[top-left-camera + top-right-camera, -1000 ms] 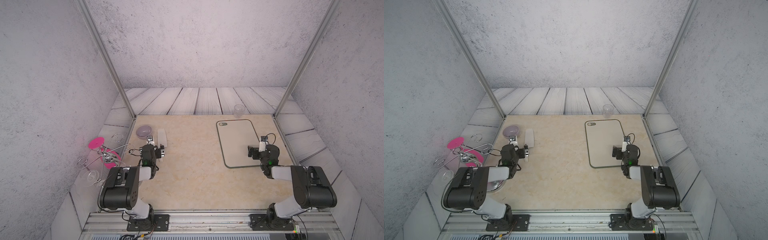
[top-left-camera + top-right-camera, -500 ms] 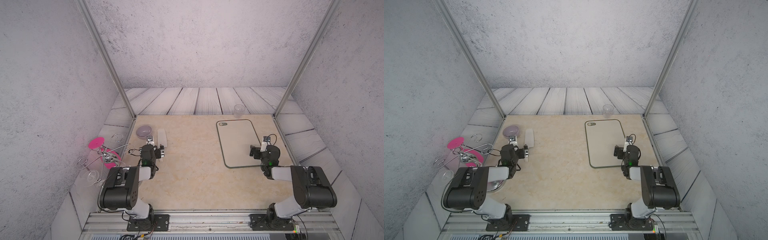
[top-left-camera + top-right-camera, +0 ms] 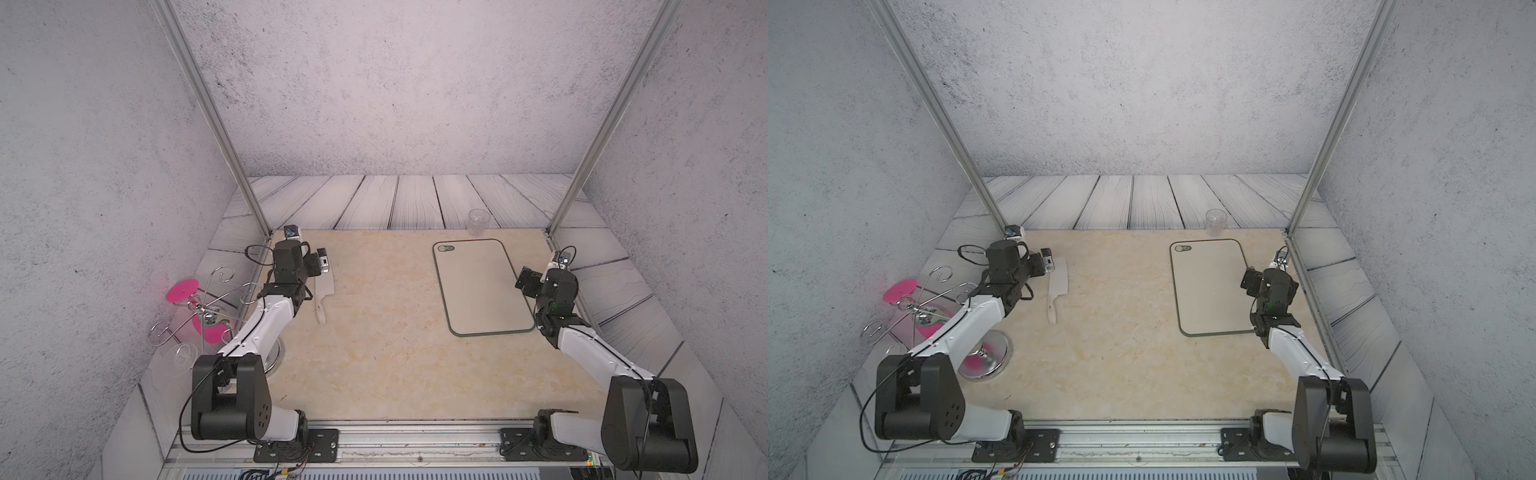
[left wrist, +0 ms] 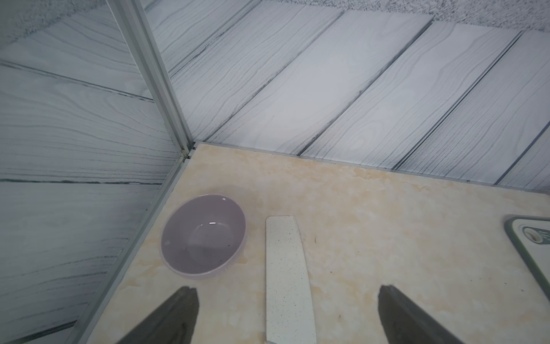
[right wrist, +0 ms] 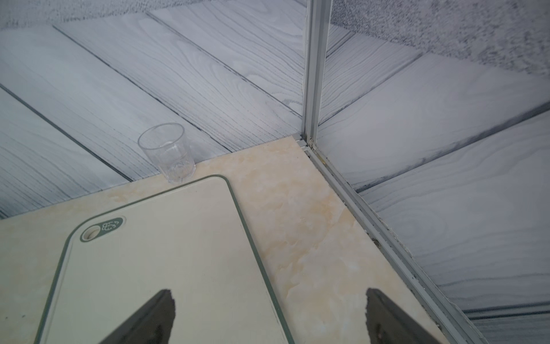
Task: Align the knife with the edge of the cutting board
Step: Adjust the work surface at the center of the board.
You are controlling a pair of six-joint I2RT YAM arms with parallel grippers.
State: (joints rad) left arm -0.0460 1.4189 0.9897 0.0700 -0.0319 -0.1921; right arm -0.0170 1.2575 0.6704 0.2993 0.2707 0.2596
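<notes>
Left wrist view: the left gripper (image 4: 286, 289), jaws apart, hangs over the knife (image 4: 285, 268), a lavender bowl (image 4: 204, 235) just beside. The right gripper (image 5: 269, 293), also spread, straddles an edge of the cutting board (image 5: 166, 268), which lies at frame right in both top views, the knife centre-left.

Bright, soft and even from overhead in both top views, crisp across the cutting board (image 3: 478, 286) (image 3: 1212, 286), shadows faint and short. Cooler in the wrist views: sharp on the board's corner hole (image 5: 90, 232), blurred on the fingertips (image 5: 160, 315) close to the lens. Small white glint in the bowl (image 4: 178, 238), well left of the board; faint glints on the glass (image 5: 166, 155) just beyond its far edge.
</notes>
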